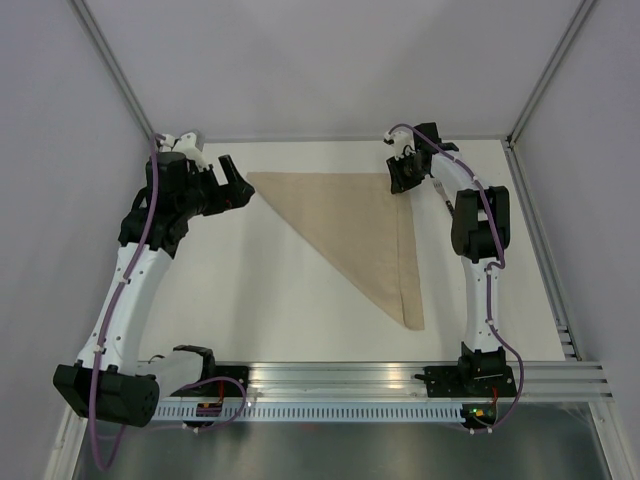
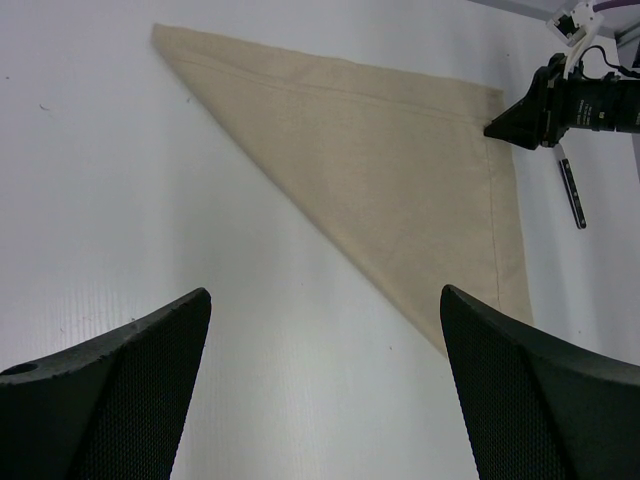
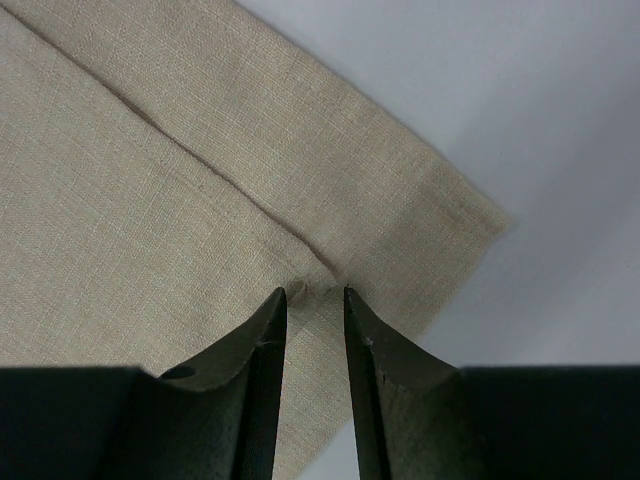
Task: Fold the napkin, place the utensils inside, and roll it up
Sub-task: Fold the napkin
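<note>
The napkin (image 1: 360, 230) lies folded into a triangle on the white surface (image 1: 250, 310), its right far corner not yet pinched by the right gripper (image 3: 315, 292).

The long fold runs from the far left corner to the near point; the two hemmed edges meet at the far right corner. There the right gripper's fingertips stand close together on the cloth with a small pucker between them. A thin dark utensil (image 2: 573, 190) lies on the surface just beyond the napkin's right edge. The left gripper (image 2: 325, 292) hangs near the far left corner, spread wide and holding nothing.
</note>
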`<state>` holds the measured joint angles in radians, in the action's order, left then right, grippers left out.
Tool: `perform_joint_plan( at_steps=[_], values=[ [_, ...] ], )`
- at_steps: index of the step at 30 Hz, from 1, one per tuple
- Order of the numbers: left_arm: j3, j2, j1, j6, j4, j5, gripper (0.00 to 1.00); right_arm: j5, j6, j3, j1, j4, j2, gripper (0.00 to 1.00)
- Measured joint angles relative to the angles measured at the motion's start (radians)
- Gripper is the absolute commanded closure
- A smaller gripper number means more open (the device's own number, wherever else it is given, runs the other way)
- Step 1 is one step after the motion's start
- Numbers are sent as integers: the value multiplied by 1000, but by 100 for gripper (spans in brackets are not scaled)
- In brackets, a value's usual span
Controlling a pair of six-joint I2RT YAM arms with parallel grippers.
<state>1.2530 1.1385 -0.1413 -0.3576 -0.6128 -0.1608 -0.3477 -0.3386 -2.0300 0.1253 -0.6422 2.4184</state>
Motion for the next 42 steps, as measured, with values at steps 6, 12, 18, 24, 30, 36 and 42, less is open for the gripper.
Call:
perform_joint_plan(
  at_steps=[6,12,18,24,30,36,42],
  values=[
    [0,4,0,0,3,0,1,-1,1,-2,0,-1,2,65],
    [0,10,0,0,6,0,1,-2,1,-6,2,-2,3,66],
    [-4,14,0,0,11,0,1,1,2,-8,13,-2,3,68],
    [-5,14,0,0,18,-1,1,6,2,-11,19,-1,5,73],
    [-5,14,0,0,18,-1,1,9,2,-11,21,-2,5,88],
    [-8,14,0,0,18,-2,1,8,3,-12,21,-2,5,94],
    [-13,14,0,0,18,-1,1,7,2,-12,24,-2,5,98]
  ],
)
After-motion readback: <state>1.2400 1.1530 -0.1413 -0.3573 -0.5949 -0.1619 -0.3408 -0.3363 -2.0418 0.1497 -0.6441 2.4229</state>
